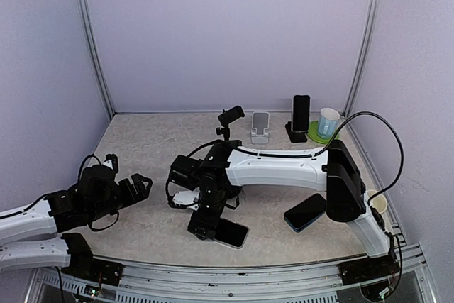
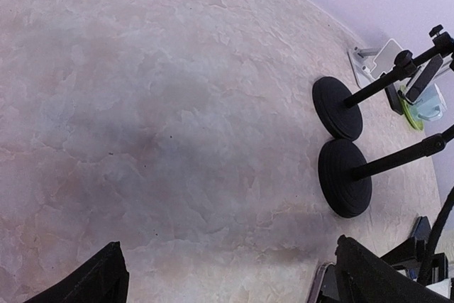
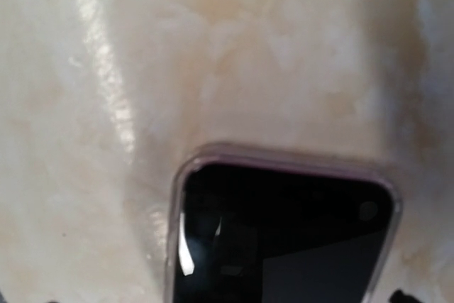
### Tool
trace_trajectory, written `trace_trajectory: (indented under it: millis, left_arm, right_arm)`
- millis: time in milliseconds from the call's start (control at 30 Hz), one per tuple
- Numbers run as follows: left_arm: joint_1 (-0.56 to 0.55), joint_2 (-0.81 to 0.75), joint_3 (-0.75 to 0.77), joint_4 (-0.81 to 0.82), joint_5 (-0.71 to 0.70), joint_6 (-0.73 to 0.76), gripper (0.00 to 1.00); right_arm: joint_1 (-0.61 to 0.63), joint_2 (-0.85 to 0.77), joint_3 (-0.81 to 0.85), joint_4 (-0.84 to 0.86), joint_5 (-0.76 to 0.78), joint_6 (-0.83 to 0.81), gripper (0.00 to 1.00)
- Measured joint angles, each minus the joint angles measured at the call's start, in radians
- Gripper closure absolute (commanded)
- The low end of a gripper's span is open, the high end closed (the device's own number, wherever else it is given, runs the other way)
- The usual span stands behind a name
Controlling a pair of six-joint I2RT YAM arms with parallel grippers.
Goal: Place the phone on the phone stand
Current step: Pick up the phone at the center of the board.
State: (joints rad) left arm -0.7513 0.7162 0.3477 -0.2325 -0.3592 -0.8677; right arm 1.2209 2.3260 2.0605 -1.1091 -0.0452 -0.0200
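Note:
A phone (image 1: 232, 233) with a dark screen and clear case lies flat on the table near the front; its top end fills the right wrist view (image 3: 284, 239). My right gripper (image 1: 206, 229) points down just over the phone's left end and is open, its fingertips below the edge of the wrist view. An empty white phone stand (image 1: 260, 128) sits at the back. My left gripper (image 1: 136, 186) hovers open over bare table at the left, its dark fingers (image 2: 99, 282) wide apart. One edge of the phone (image 2: 320, 289) shows beside the other finger.
A second phone (image 1: 305, 212) in a blue case lies under the right arm. A third phone (image 1: 301, 113) stands in a black holder beside a cup (image 1: 328, 123) on a green coaster. Two tall black stands with round bases (image 2: 339, 108) (image 2: 345, 177) rise mid-table.

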Motion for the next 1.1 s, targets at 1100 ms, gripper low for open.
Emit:
trace_trajectory:
  millis: [1100]
  left_arm:
    - [0.029,-0.002,-0.051,0.009,0.014,0.000,0.01]
  right_arm:
    - [-0.021,0.100,0.076,-0.002,0.074,0.111,0.00]
